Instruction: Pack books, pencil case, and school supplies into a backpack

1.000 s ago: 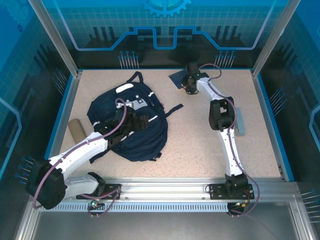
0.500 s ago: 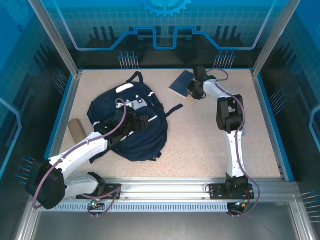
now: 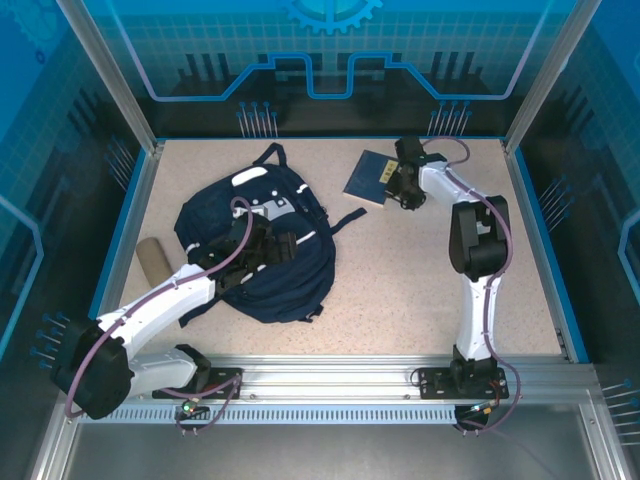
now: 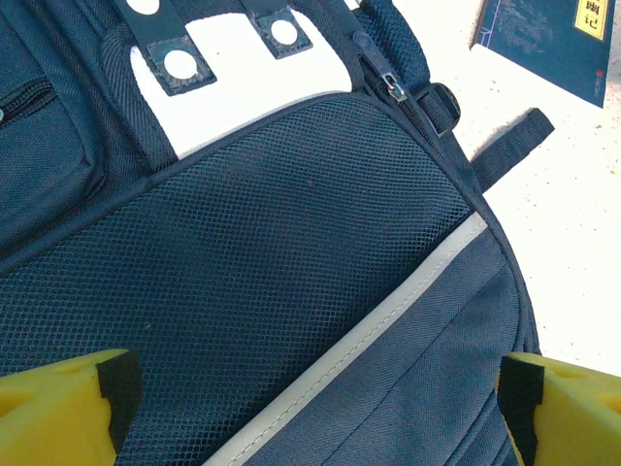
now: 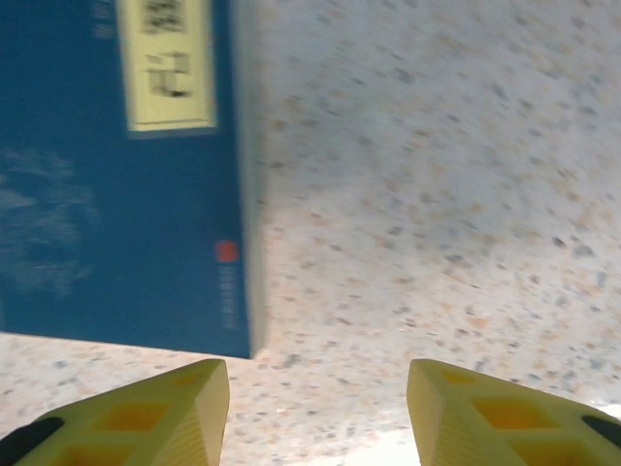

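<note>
The thin navy paperback book (image 3: 368,178) lies flat on the speckled beige table (image 3: 400,280), its yellow label (image 5: 165,63) unreadable. The right gripper (image 5: 315,408) gapes empty beside it; the left gripper (image 4: 310,408) spreads wide above the navy fabric backpack (image 4: 291,243).

I am reading the backpack (image 4: 291,252) as navy mesh with a white stripe and patch; the book (image 5: 116,214) as deep blue with a yellow label and red mark; the surface (image 5: 437,194) as speckled beige; the pencil case (image 3: 152,260) as tan.

Top camera overlooks the table (image 3: 400,290) from behind. Wrist cameras face down, close — left on the backpack (image 4: 291,272), right on the book (image 5: 116,194) both catch
</note>
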### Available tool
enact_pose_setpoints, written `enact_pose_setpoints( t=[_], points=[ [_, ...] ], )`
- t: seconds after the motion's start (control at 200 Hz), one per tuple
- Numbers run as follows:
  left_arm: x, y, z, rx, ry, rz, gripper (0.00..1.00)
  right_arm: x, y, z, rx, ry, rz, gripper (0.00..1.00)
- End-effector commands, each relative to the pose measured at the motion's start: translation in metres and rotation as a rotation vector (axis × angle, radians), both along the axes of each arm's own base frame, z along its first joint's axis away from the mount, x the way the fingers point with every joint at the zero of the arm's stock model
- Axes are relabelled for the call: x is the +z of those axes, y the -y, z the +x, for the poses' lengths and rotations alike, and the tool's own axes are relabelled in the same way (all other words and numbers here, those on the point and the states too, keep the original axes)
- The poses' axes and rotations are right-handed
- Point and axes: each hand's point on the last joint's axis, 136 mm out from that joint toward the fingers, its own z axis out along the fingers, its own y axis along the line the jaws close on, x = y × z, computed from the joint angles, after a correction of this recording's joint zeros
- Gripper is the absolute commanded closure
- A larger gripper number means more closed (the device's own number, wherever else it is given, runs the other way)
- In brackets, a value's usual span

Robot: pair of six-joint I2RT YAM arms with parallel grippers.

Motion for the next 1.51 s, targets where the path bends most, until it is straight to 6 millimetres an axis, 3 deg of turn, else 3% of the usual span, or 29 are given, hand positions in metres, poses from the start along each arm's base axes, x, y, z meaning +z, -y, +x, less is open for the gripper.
enact_pose_setpoints(
  t=[0.0,0.115,0.145,0.355,0.53,0.72,0.875,0.91,1.086,1.286,1.501],
  points=[
    [0.015,0.000,0.001,0.022,0.015,-0.047,0.04,-0.005,-0.027,0.013,0.114,0.004,-0.002,0.47],
    [0.014,0.000,0.000,0.022,0.008,-0.050,0.03,-0.005,-0.047,0.030,0.204,0.036,-0.010,0.48],
    [0.014,0.000,0.000,0.025,0.007,-0.051,0.04,-0.019,-0.049,0.032,0.222,0.017,-0.029,0.48],
    [0.013,0.001,0.002,0.028,0.006,-0.052,0.03,-0.035,-0.064,0.044,0.347,-0.011,-0.032,0.48],
    [0.011,0.004,0.005,0.021,-0.002,-0.050,0.03,-0.054,-0.066,0.032,0.362,-0.089,-0.002,0.49],
    [0.013,0.009,0.005,-0.002,-0.004,-0.066,0.03,-0.073,-0.040,-0.011,0.307,-0.241,0.007,0.50],
    [0.022,0.023,0.012,-0.046,-0.006,-0.096,0.03,-0.071,-0.035,-0.048,0.307,-0.274,0.070,0.50],
    [0.024,0.028,0.015,-0.058,-0.007,-0.111,0.03,-0.058,-0.032,-0.052,0.303,-0.267,0.063,0.50],
    [0.033,0.057,0.023,-0.139,-0.019,-0.209,0.01,-0.051,-0.024,-0.084,0.296,-0.292,0.058,0.50],
    [0.027,0.091,0.023,-0.225,-0.088,-0.233,0.01,-0.052,-0.005,-0.119,0.272,-0.315,0.072,0.50],
    [0.024,0.145,0.021,-0.332,-0.143,-0.244,0.01,-0.051,-0.005,-0.167,0.266,-0.337,0.141,0.50]
  ],
)
